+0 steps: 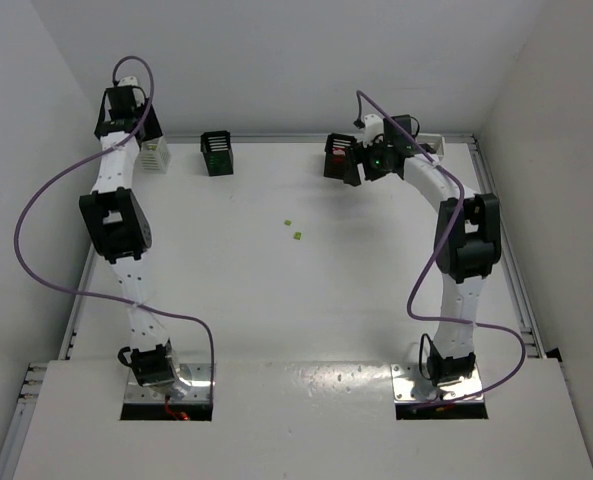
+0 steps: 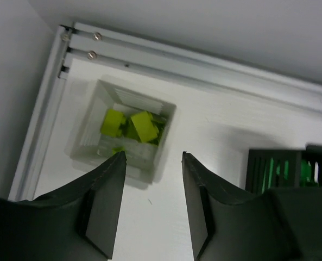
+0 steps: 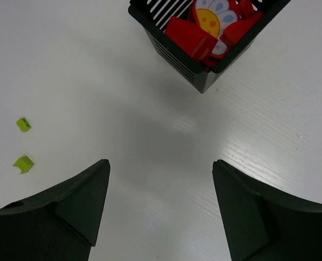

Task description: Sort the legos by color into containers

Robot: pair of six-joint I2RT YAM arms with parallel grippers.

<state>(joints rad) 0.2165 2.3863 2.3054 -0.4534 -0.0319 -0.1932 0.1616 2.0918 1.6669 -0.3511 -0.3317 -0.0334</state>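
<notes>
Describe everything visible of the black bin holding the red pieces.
The black bin is a small square open-topped container with slatted sides, plastic by its look. It stands upright on the white table, at the far side by the right arm. Red legos fill it, one piece bearing a white and yellow flower-like print. The wrist view cuts off its far part. Only the table and its contents touch it; the open right gripper is clear of it.

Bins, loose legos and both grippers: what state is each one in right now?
White bin, upright, holding yellow-green legos.
Left black bin, upright, green pieces inside.
Right black bin, upright, holding red legos.
Two loose yellow-green legos, lying on the table, not yet sorted.
Left gripper, open, empty.
Right gripper, open, empty.
</notes>
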